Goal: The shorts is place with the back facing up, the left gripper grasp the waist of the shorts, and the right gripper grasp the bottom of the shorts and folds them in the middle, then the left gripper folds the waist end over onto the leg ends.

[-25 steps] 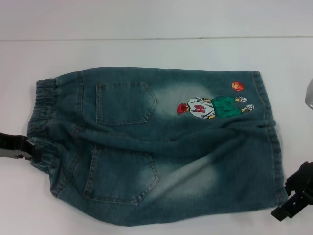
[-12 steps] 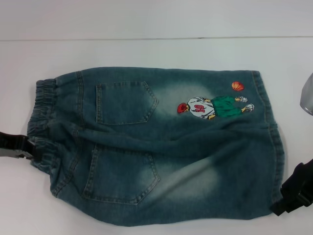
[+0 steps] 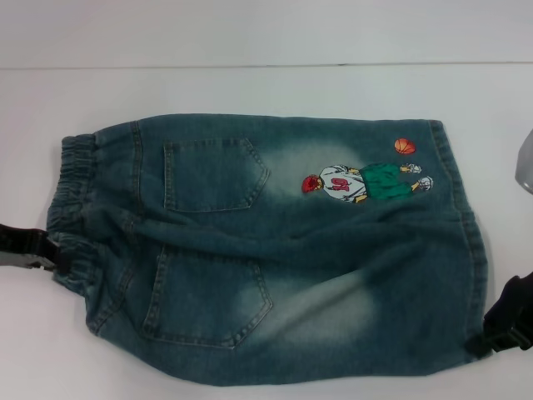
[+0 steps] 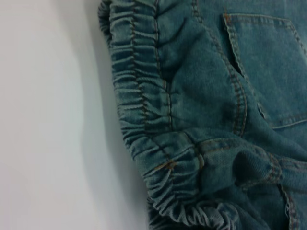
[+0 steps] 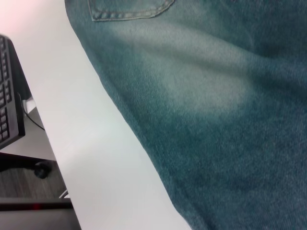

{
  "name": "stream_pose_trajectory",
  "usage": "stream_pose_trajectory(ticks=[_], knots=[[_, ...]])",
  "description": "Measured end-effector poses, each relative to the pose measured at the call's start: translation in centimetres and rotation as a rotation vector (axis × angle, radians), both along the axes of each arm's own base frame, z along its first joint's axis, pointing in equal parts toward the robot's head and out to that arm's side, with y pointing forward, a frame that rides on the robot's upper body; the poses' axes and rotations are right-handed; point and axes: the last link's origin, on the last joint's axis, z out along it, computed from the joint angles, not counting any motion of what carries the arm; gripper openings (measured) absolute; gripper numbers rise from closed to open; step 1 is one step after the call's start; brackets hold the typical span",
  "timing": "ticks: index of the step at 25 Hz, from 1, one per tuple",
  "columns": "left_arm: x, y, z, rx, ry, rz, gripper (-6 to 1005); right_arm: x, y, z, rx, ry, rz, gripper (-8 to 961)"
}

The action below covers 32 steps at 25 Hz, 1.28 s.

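The blue denim shorts (image 3: 275,250) lie flat with two back pockets up and a basketball-player patch (image 3: 366,182) on the far leg. The elastic waist (image 3: 71,212) points left and the leg hems (image 3: 470,250) point right. My left gripper (image 3: 42,257) sits against the near end of the waist. The left wrist view shows the gathered waistband (image 4: 158,96) close up, without fingers. My right gripper (image 3: 485,340) touches the near corner of the leg hem. In the right wrist view the near leg's denim (image 5: 216,96) fills the right side.
The white table (image 3: 266,83) runs past the shorts on all sides. A shiny grey object (image 3: 525,162) shows at the right edge. Beyond the table's near edge (image 5: 53,143) the right wrist view shows a black keyboard (image 5: 7,96).
My right gripper has stayed at the near hem corner and closed from wide open to nearly shut. The left gripper and the shorts have stayed where they were.
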Motion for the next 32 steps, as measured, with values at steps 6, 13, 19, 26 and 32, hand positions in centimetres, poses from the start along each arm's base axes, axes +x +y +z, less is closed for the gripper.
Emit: stream_pose_trajectory(ticks=[6,13,19,26,32], knots=[[0.1,0.5,1.0,0.054,-0.024,0.009,123,0.0,0.8,1.7,0.113,0.118,-0.007,19],[-0.4,1.3,2.8,0.22,-0.109,0.038,131,1.1,2.1,3.1,0.393,0.381,-0.082,18],[-0.6,2.1,3.2,0.355,-0.185,0.054,138,2.2,2.8,2.4,0.594,0.527,-0.139,21],[-0.8,2.8,3.4,0.478,-0.279,0.077,146,3.7,3.8,1.5,0.817,0.572,-0.19,25],[-1.1,3.5,2.8,0.555,-0.326,0.092,152,4.1,4.8,0.7,0.94,0.57,-0.199,28]])
